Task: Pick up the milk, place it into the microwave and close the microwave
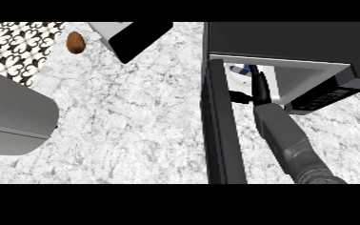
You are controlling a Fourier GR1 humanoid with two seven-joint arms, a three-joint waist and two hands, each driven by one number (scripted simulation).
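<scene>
Inside the microwave (281,40) cavity, the right hand (259,83) is reaching past the open door (219,124), which is standing edge-on just to the left of the forearm. Ahead of the hand's fingertips and slightly to their left, a small white-and-blue object, probably the milk (237,70), is showing against the pale cavity floor; most of it is hidden behind the microwave's upper front rim. Whether the fingers are curling round the carton or spreading away from it cannot be told, since the hand is appearing only as a dark narrow shape. Judged from this, the placing step is nearing its end. To finish it well, the carton should be standing upright and well behind the sill before the hand is letting go, and the forearm should be backing straight out so that it is not brushing the door. Far left of the hand, a brown object (75,42) is lying on the worktop (134,114). No left hand is showing.
</scene>
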